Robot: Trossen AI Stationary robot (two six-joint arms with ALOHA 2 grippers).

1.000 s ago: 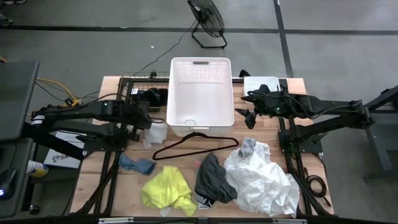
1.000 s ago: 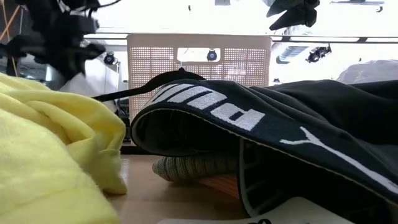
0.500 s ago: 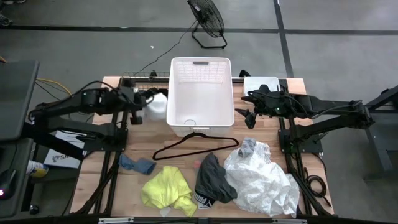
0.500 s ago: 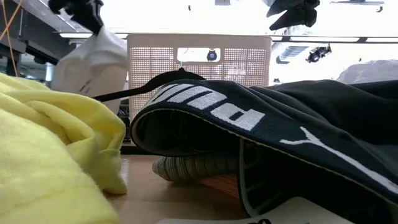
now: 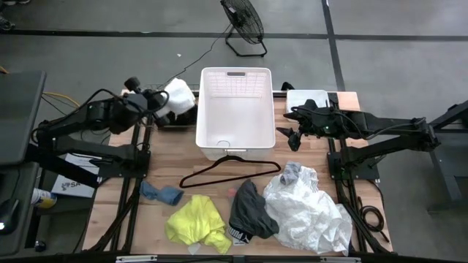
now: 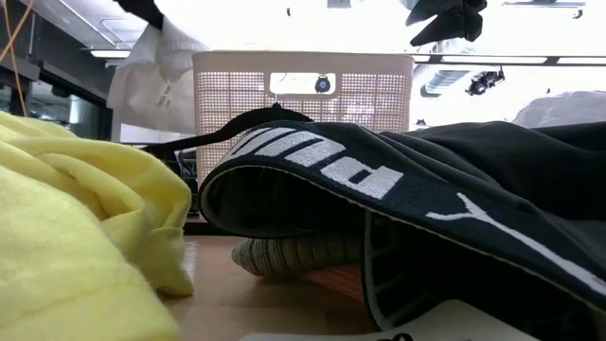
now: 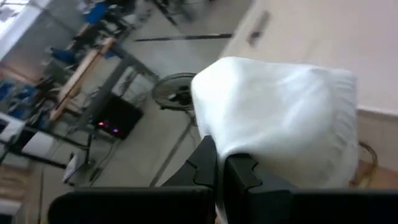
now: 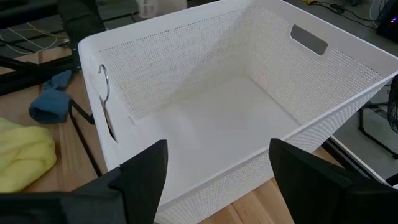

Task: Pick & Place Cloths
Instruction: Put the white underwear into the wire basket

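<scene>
One small white cloth [image 5: 178, 95] is pinched in the left end effector [image 5: 162, 101], fingers closed on its edge, held in the air just beside the basket's [image 5: 235, 150] left rim, likely so it clears the wall before a drop inside. In the low view it hangs bunched, long axis roughly vertical, loose end down. The basket is empty in the right wrist view.

Right end effector [image 5: 294, 134] waits by the basket's right side, fingers spread wide, holding nothing.

Remaining cloths lie on the front of the worktop [image 5: 162, 175]: blue piece [image 5: 162, 193], yellow one [image 5: 196, 222], dark grey one [image 5: 251, 211], large white one [image 5: 313, 213], a small grey piece [image 5: 291, 172] at its top edge. The hanger [image 5: 227, 169] lies between them and the basket, hook touching the front wall.
</scene>
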